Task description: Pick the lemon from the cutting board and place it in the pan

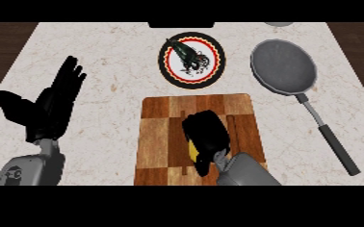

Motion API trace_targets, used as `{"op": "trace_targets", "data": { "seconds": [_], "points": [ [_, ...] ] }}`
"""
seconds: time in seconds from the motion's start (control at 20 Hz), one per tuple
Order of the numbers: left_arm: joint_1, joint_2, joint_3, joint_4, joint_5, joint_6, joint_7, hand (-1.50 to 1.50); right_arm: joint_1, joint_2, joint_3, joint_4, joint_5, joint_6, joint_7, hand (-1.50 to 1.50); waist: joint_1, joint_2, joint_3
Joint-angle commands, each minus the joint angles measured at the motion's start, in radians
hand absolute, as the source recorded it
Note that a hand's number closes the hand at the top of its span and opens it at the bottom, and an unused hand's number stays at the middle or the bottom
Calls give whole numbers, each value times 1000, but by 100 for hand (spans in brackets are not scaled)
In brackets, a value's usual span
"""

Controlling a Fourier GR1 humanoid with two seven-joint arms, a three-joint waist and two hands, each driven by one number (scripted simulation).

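Over the near middle of the counter, my right hand sits on the brown checkered wooden cutting board, fingers curled down around the small yellow lemon. Only a sliver of yellow shows, at the hand's near-left edge under the black fingers; the rest of the fruit is hidden by the hand. I judge the step in hand to be the grasp itself: fingers closed about the lemon, which appears to rest on the board, though the steep view does not let me say whether it has left the wood.

The next move, as I read it, calls for a lift clear of the board, then a carry to the far right, where the round grey metal pan lies with its long black handle running toward the near right edge. The pan is well apart from the hand, so the carry must cross bare counter before release over the pan's bowl.

Between board and far edge lies a round decorated plate with a dark red-and-yellow rim, left of the pan and off the direct path. My left hand rests open at the left, fingers up.
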Motion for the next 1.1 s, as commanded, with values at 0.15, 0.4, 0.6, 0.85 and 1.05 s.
{"op": "trace_targets", "data": {
  "seconds": [0.15,0.4,0.6,0.85,1.05],
  "points": [
    [37,-6,1,-45,8,1,23,0,-39,-103,-73,-265,100,-21,73,150,-6,-6,0],
    [-17,-11,4,15,-15,16,4,0,-68,-156,-121,-491,145,-4,96,150,-21,-4,0],
    [22,-13,9,7,1,-13,-21,0,-83,-126,-180,-624,135,137,162,150,-4,-1,0],
    [37,16,38,-14,22,-50,-17,0,-172,-114,-362,-531,74,136,99,150,6,1,0],
    [-9,5,17,3,-3,-31,5,0,-178,-148,-483,-419,77,22,48,150,7,4,0]
  ]
}}
